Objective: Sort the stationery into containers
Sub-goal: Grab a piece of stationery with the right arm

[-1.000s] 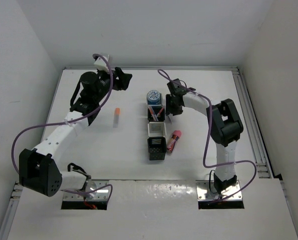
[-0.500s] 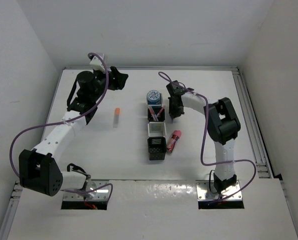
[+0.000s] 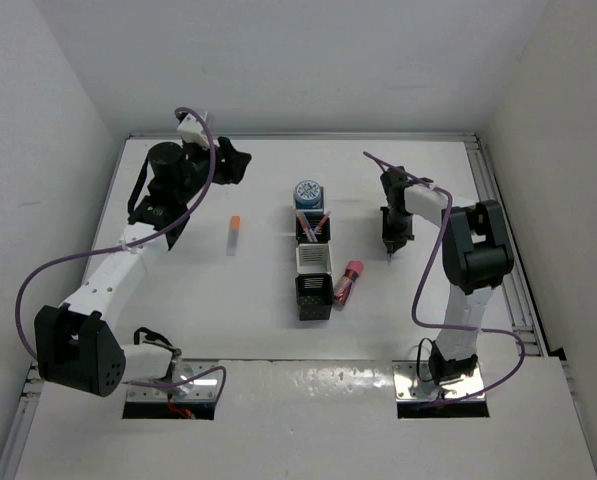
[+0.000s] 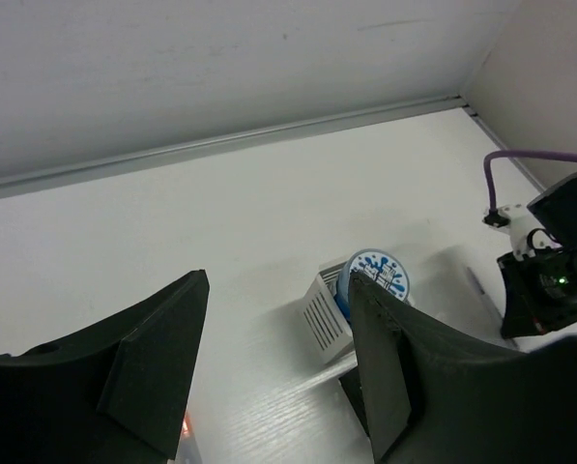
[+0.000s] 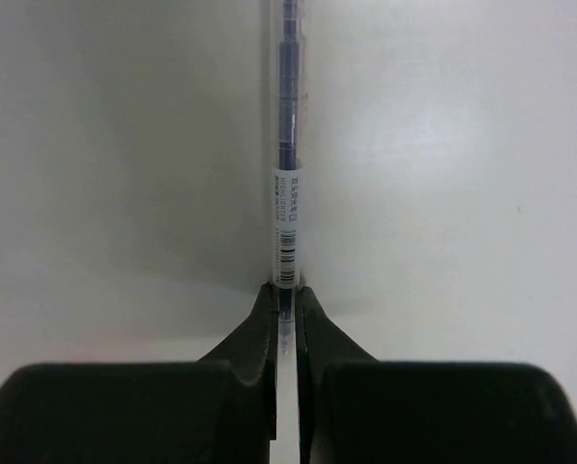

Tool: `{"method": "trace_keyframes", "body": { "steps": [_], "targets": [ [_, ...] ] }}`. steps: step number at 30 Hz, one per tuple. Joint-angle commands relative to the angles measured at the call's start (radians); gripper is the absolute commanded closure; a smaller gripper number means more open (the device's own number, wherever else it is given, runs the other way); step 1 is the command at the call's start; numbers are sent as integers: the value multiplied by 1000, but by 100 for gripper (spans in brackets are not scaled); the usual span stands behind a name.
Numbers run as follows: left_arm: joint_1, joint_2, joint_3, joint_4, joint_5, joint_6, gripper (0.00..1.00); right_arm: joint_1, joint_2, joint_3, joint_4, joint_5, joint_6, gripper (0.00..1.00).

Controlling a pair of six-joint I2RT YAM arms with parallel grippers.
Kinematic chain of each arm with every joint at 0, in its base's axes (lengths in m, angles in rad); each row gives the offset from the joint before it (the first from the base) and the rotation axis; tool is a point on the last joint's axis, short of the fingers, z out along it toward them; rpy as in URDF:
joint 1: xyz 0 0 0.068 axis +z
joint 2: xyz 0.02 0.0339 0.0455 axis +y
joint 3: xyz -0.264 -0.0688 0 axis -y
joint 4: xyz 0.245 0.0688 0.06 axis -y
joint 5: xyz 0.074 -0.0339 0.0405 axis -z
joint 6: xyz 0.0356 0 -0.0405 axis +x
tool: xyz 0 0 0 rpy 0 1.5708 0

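Note:
My right gripper [image 3: 390, 243] [image 5: 286, 302] is shut on a thin clear pen [image 5: 286, 164] with a dark core, which sticks out past its fingertips above the white table, right of the containers [image 3: 314, 262]. That joined row holds a blue-and-white roll [image 3: 307, 191] [image 4: 379, 275] in its far cup and pens [image 3: 315, 226] in the black mesh cup beside it. A pink-red marker [image 3: 349, 282] lies against the row's right side. A white stick with orange cap [image 3: 233, 235] lies to the left. My left gripper [image 3: 236, 164] [image 4: 278, 290] hovers open and empty at the far left.
Walls close the table [image 3: 178, 300] in at the back and on both sides, with a rail [image 3: 503, 240] along the right edge. Purple cables [image 3: 38, 270] loop off both arms. The right arm's wrist [image 4: 549, 280] shows in the left wrist view.
My right gripper has shut on the pen and swung right, away from the row of cups. The left gripper drew back slightly to the left, still open.

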Motion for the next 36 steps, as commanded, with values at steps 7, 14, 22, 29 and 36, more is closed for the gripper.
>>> {"method": "trace_keyframes", "body": {
  "steps": [7, 14, 22, 29, 36],
  "targets": [
    [39, -64, -7, -74, 15, 48, 34, -13, -36, -75, -164, -86, -16, 80],
    [49, -66, -4, -84, 25, 54, 33, -44, 62, 78, -246, -109, -40, 69],
    [51, -52, -1, -88, 16, 65, 34, -90, 169, 265, -307, -95, -105, 70],
    [49, -23, 14, -89, -4, 71, 33, -103, 269, 367, -299, -77, -136, 71],
    [55, -23, 17, -106, -18, 95, 33, -110, 320, 428, -299, -66, -146, 76]
  ]
}}
